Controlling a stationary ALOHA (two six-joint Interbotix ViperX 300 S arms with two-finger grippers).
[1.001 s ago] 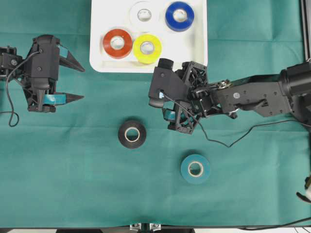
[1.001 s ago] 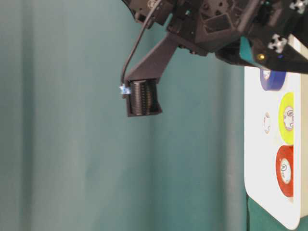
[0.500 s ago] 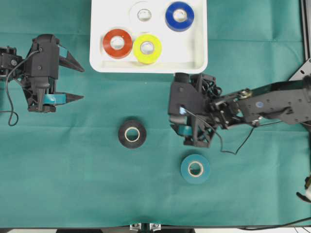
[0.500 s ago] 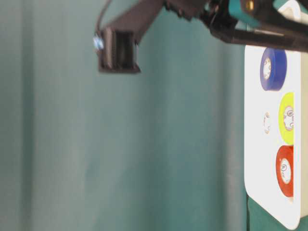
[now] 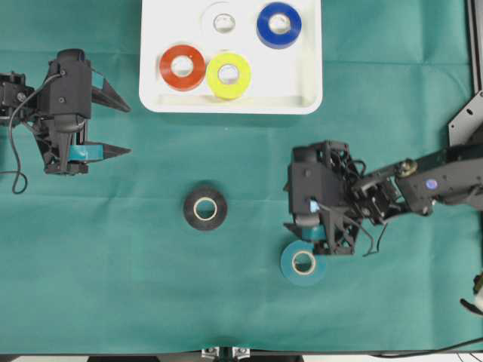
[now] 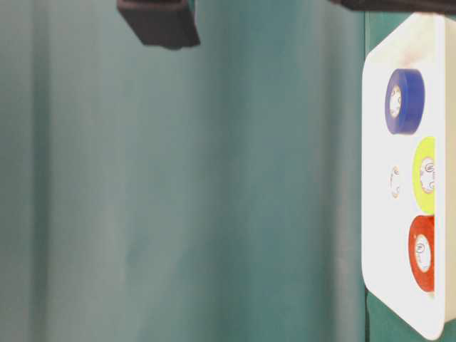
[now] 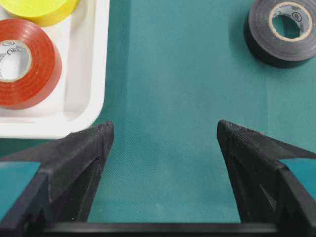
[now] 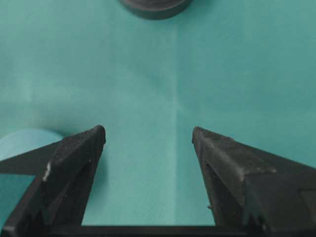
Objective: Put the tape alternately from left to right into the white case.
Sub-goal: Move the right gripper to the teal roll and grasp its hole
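The white case (image 5: 306, 87) lies at the top centre and holds the red (image 5: 182, 67), yellow (image 5: 229, 75), white (image 5: 223, 23) and blue (image 5: 278, 25) tape rolls. On the cloth lie the black roll (image 5: 205, 209) and the teal roll (image 5: 303, 262). My left gripper (image 5: 128, 130) stands open and empty left of the case, above bare cloth (image 7: 165, 128). My right gripper (image 8: 148, 131) is open and empty too. Its wrist (image 5: 321, 204) hangs just above the teal roll, which shows beside its left finger (image 8: 24, 140). The black roll (image 8: 155, 5) lies ahead of it.
Green cloth covers the whole table. A metal frame bracket (image 5: 468, 117) stands at the right edge. Cables (image 5: 15, 177) trail from the left arm. In the table-level view a dark part of the right arm (image 6: 158, 21) hangs at the top, beside the case (image 6: 377, 171).
The right arm has drawn back from the case's front edge, down and to the right, until it hangs over the teal roll. It stays open. The left arm has not moved.
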